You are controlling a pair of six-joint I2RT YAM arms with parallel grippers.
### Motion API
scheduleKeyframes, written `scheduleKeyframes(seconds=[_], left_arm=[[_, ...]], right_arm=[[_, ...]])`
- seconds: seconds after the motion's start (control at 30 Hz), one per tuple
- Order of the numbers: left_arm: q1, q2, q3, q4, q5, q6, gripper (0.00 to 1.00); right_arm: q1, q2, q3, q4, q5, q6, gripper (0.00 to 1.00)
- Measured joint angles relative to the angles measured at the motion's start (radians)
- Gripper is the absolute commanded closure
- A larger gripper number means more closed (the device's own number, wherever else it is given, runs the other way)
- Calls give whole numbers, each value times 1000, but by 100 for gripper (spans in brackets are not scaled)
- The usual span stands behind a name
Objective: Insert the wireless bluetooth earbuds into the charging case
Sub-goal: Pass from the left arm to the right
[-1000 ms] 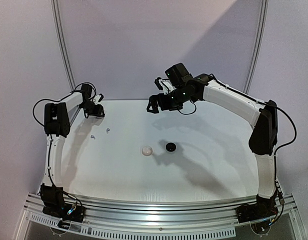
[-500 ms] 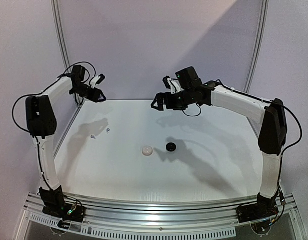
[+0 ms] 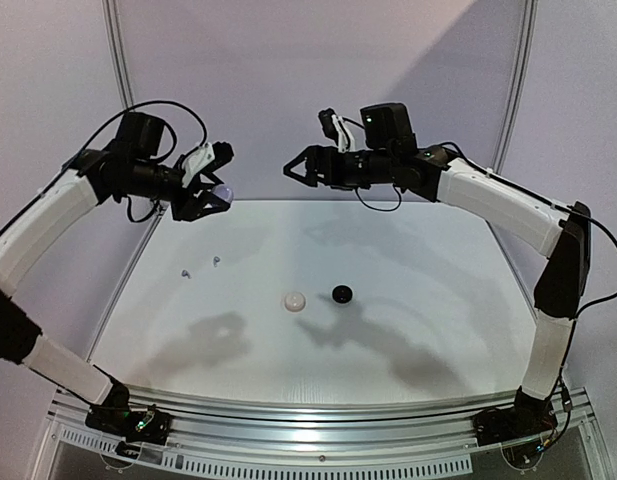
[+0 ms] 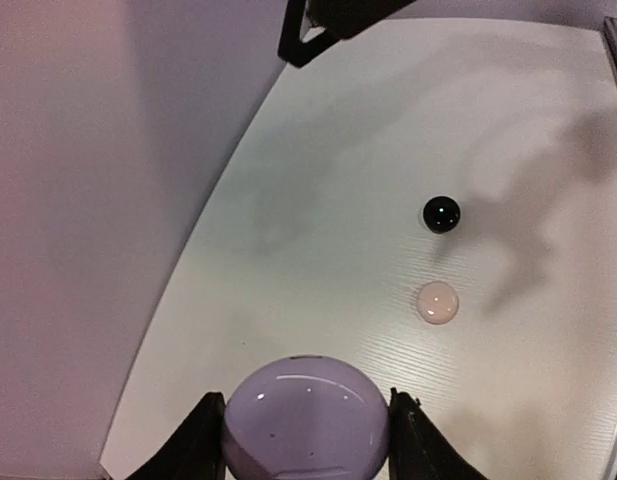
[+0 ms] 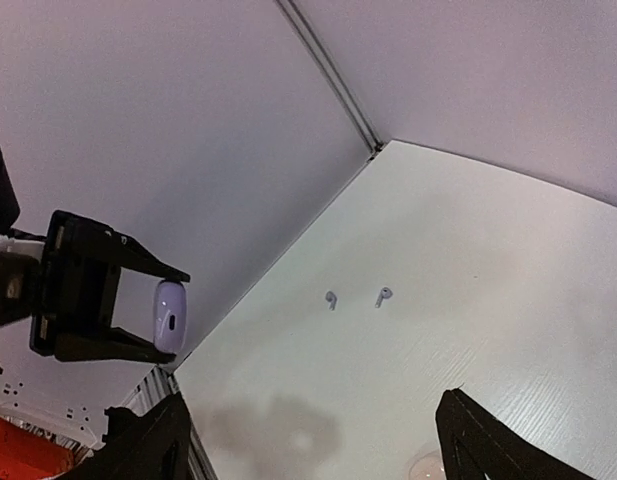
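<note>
My left gripper (image 3: pixel 212 184) is raised above the table's far left and is shut on a round lavender charging case (image 3: pixel 223 190). In the left wrist view the case (image 4: pixel 306 415) sits closed between both fingers (image 4: pixel 200 445). Two tiny pale earbuds (image 3: pixel 185 272) (image 3: pixel 216 261) lie on the table at the left, below that gripper. They also show in the right wrist view (image 5: pixel 331 299) (image 5: pixel 384 296). My right gripper (image 3: pixel 298 168) is open and empty, held high at the back centre. It faces the left gripper, with the case (image 5: pixel 169 317) in its view.
A white puck (image 3: pixel 294 301) and a black puck (image 3: pixel 341 294) lie side by side mid-table; both also show in the left wrist view (image 4: pixel 438 302) (image 4: pixel 441 214). The white back wall stands close behind both grippers. A metal rail (image 3: pixel 308 420) runs along the near edge.
The left arm has swung up and toward the centre, with the lavender case in its gripper. The right gripper has risen and moved a little left. The pucks and earbuds have not moved.
</note>
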Motion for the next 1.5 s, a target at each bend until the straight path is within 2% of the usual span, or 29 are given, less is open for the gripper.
scheduleKeyframes(seconds=[0.13,0.23,0.47,0.8,0.87,1.2,1.23,1.27,1.3,1.33,1.5], left_arm=[[-132,-254,-285,199,-126,46,73],[-221,-368,-393,310,-217,69,73],[-307,-387,-443,449,-360,67,73],[-339,-417,-458,477,-389,68,73],[-342,-429,-462,484,-389,68,73],[-349,-453,-493,496,-387,82,72],[-349,-456,-494,495,-386,82,63],[-351,-459,-496,495,-385,80,46],[-351,-462,-496,496,-385,82,17],[-352,-465,-497,496,-383,81,3],[-352,-474,-516,494,-364,60,1]], right_arm=[[71,0,18,12,-36,-11,14],[127,0,18,15,-58,-41,14],[224,6,30,18,-108,-90,17],[240,50,70,65,-92,-84,37],[240,71,88,68,-84,-77,43],[246,115,124,101,-137,-69,98],[246,115,124,103,-146,-68,100],[246,115,124,105,-153,-71,100],[246,115,124,106,-159,-75,100],[246,115,124,108,-165,-76,100],[244,106,92,147,-173,-98,100]])
